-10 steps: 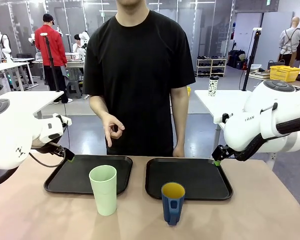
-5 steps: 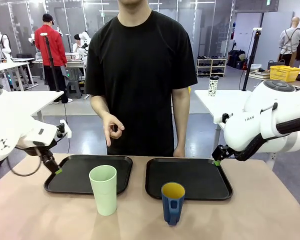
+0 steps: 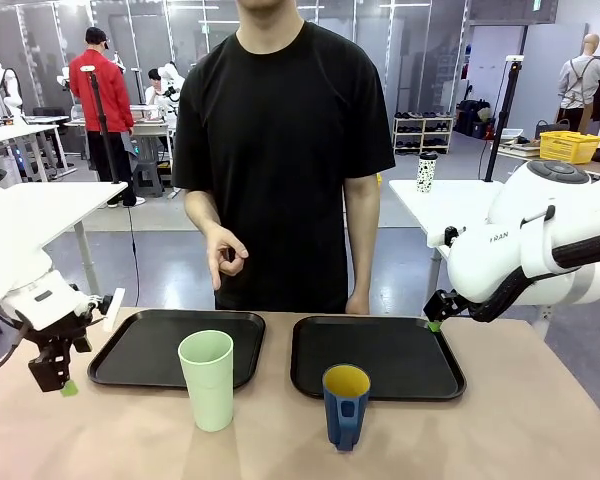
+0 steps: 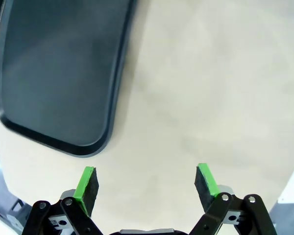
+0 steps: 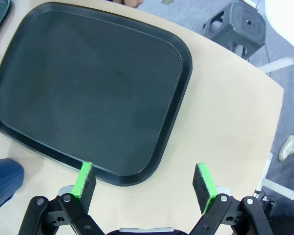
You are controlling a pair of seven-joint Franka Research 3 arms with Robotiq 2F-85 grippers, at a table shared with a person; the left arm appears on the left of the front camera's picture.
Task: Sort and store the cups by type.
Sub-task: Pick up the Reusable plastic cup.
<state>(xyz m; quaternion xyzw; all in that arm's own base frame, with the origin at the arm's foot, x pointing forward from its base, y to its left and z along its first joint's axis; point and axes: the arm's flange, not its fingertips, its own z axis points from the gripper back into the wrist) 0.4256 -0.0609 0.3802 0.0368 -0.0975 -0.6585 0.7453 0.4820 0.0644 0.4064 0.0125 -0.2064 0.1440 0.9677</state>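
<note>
A tall pale-green tumbler (image 3: 209, 379) stands upright on the table, just in front of the left black tray (image 3: 150, 352). To its right a dark-blue mug (image 3: 345, 405) with a yellow inside and its handle toward me stands before the right black tray (image 3: 400, 360); its blue side (image 5: 2, 181) shows in the right wrist view. My left gripper (image 3: 62, 381) hangs low over the table's left end, left of the tray (image 4: 49, 73), open and empty (image 4: 146, 184). My right gripper (image 3: 435, 322) hovers at the right tray's far right corner (image 5: 88, 93), open and empty (image 5: 144, 182).
A person in a black shirt stands at the far side behind the trays, one hand (image 3: 223, 255) raised at waist height, the other (image 3: 357, 302) by the table edge. A white black-spotted cup (image 3: 426, 172) sits on a table behind. Bare tabletop lies at the front left and right.
My left arm has swung down and left, from beside the left tray's far corner to low over the table's left end. The right arm, cups and trays have not moved.
</note>
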